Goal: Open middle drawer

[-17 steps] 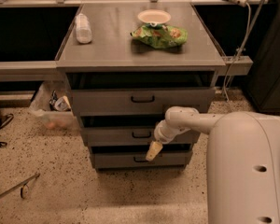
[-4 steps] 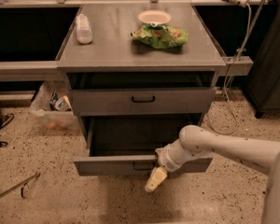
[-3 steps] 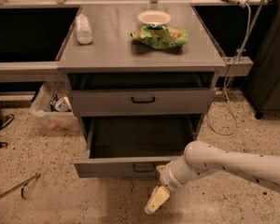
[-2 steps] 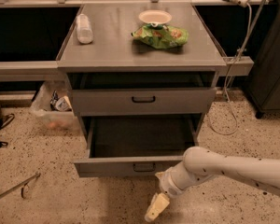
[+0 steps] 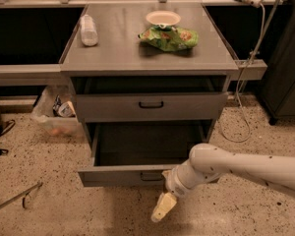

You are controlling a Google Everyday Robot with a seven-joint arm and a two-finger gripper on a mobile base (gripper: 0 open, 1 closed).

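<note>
The middle drawer [image 5: 113, 176] is a wide grey metal drawer, pulled well out of the cabinet, and its dark inside [image 5: 147, 146] looks empty. Its small black handle [image 5: 151, 176] sits at the centre of the front. My gripper [image 5: 162, 208] is cream-coloured and hangs just in front of the drawer front, a little right of the handle and apart from it, pointing down at the floor. My white arm [image 5: 246, 166] comes in from the right. The third drawer is hidden under the open one.
The top drawer [image 5: 151, 105] is slightly out. On the cabinet top [image 5: 118, 53] lie a white bottle [image 5: 88, 30], a bowl [image 5: 162, 17] and a green bag [image 5: 169, 37]. A plastic bin [image 5: 54, 114] stands at the left. A cable [image 5: 246, 82] and a dark cabinet [image 5: 285, 58] are at the right.
The middle drawer went from shut to pulled far out. My gripper then left the handle and rose a little, out in front of the drawer.
</note>
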